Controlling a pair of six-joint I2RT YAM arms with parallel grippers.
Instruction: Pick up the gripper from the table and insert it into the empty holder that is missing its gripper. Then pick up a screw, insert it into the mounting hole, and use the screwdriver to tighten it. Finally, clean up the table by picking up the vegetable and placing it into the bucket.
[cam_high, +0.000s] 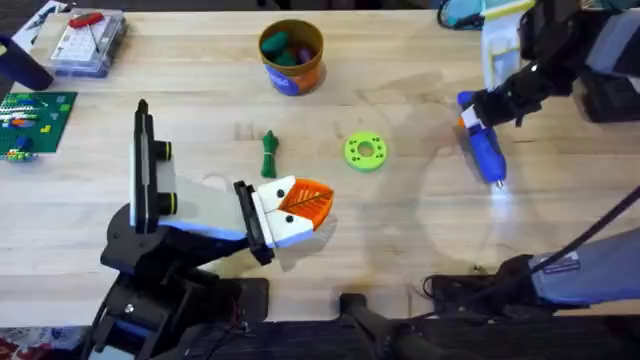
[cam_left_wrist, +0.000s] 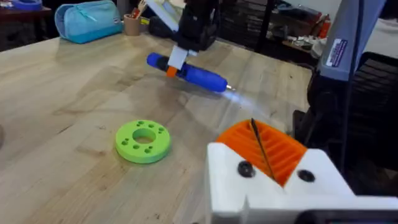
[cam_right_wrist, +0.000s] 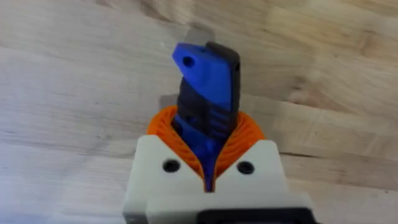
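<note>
Gripping the blue screwdriver (cam_high: 485, 148) in closed right jaws, its bit should be kept low and steady; left jaws shut, empty.

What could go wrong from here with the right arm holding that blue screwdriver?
The right gripper clamps the screwdriver near its rear end, so the long body could pivot or slip in the jaws. Its bit sits low over the table and might scrape the wood. The vegetable still lies on the table, outside the bucket, so cleanup remains.
</note>
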